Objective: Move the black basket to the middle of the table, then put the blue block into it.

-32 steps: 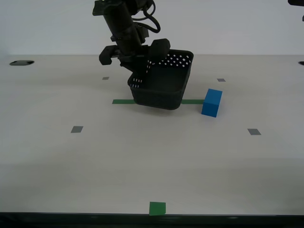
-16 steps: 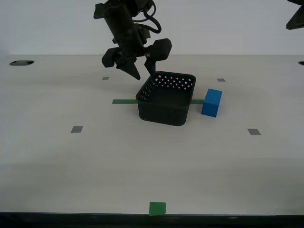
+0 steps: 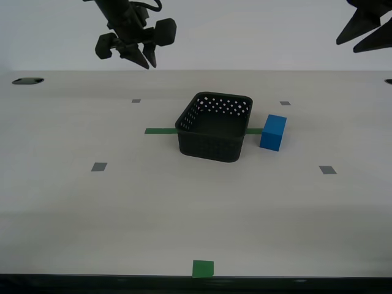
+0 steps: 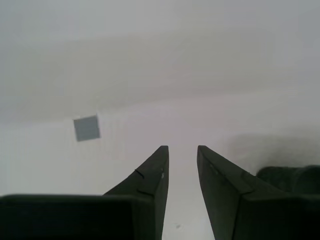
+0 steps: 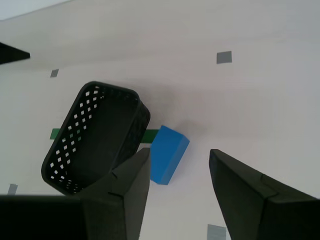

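The black basket (image 3: 208, 148) stands flat and empty on the table (image 3: 196, 214), over the green tape strip (image 3: 160, 130). It also shows in the first wrist view (image 5: 75, 142). The blue block (image 3: 273, 132) lies flat close beside it on the exterior view's right (image 5: 170, 150). My second gripper (image 3: 139, 61) hangs high above the table at the exterior view's upper left, narrowly open and empty (image 4: 182, 147). My first gripper (image 3: 346, 46) is high at the upper right, partly open and empty, above the block (image 5: 178, 151).
Small grey tape squares (image 3: 98, 166) (image 3: 327, 169) (image 3: 285, 103) lie around the basket. A green square (image 3: 203, 268) sits at the table's front edge. A dark hole (image 3: 27, 80) is at the far left. One grey square shows below my second gripper (image 4: 87, 128).
My second gripper let go of the tilted, lifted basket, which now sits flat on the table. That gripper rose and moved to the exterior view's left. My first gripper came into view at upper right.
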### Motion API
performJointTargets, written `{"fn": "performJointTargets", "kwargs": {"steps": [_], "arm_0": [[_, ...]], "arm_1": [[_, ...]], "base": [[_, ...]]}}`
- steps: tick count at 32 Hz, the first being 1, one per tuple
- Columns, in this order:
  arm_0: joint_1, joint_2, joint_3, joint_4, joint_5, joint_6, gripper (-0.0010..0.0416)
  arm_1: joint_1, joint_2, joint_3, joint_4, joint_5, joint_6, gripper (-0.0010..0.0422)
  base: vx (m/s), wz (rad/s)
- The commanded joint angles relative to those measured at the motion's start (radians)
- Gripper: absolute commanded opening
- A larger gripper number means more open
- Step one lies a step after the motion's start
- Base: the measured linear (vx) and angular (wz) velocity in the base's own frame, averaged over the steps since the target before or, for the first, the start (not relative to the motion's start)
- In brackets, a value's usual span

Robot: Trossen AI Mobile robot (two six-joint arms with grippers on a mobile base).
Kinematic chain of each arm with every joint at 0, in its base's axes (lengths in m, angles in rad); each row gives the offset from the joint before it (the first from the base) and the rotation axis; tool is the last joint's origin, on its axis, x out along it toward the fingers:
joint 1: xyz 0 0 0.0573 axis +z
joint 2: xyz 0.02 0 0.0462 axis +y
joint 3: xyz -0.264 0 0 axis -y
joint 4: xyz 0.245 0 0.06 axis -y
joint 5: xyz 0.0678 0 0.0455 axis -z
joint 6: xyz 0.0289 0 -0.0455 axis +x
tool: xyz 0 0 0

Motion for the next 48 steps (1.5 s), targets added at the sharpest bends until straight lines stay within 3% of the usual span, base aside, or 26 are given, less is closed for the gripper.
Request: {"fn": "performJointTargets", "kwargs": {"steps": [1,4,6,9,11,16,27,30,35,37,43,48], "arm_0": [[0.024,0.044,0.0,0.001,-0.003,0.023,0.0202],[0.077,0.137,0.001,0.011,-0.003,0.041,0.0249],[0.117,0.22,0.001,0.05,-0.002,0.056,0.0275],[0.134,0.304,0.005,0.124,0.001,0.077,0.0273],[0.139,0.359,0.022,0.132,0.002,0.077,0.0258],[0.147,0.48,0.078,0.135,0.003,0.077,0.0239],[0.208,0.702,0.261,0.119,0.01,0.08,0.0297],[0.22,0.726,0.298,0.053,0.088,0.069,0.0297],[0.227,0.73,0.299,-0.021,0.126,0.074,0.0285],[0.231,0.73,0.299,-0.016,0.134,0.104,0.0286],[0.233,0.73,0.299,0.007,0.133,0.139,0.0305],[0.235,0.8,0.315,0.015,0.116,0.142,0.0301]], "arm_1": [[0.021,-0.001,0.009,0.0,0.002,0.006,0.0049],[0.045,-0.001,0.009,0.0,-0.028,0.037,0.0022],[0.063,-0.001,0.009,-0.002,-0.135,0.086,-0.0003],[0.08,-0.001,0.009,-0.008,-0.193,0.135,0.0],[0.094,-0.001,0.009,-0.013,-0.21,0.151,0.0001],[0.104,-0.001,0.009,-0.013,-0.208,0.159,0.0],[0.103,-0.001,0.009,0.001,-0.208,0.159,0.0],[0.103,-0.001,0.009,0.003,-0.208,0.159,0.0],[0.103,-0.001,0.009,0.005,-0.208,0.159,0.0],[0.103,-0.001,0.009,0.006,-0.208,0.159,0.0],[0.103,-0.001,0.009,0.008,-0.208,0.159,0.0],[0.103,-0.001,0.009,0.008,-0.208,0.159,0.0]], "base": [[0.0,0.0],[0.0,0.0],[0.0,0.0],[0.0,0.0],[0.0,0.0],[0.0,0.0],[0.0,0.0],[0.0,0.0],[0.0,0.0],[0.0,0.0],[0.0,0.0],[0.0,0.0]]}}
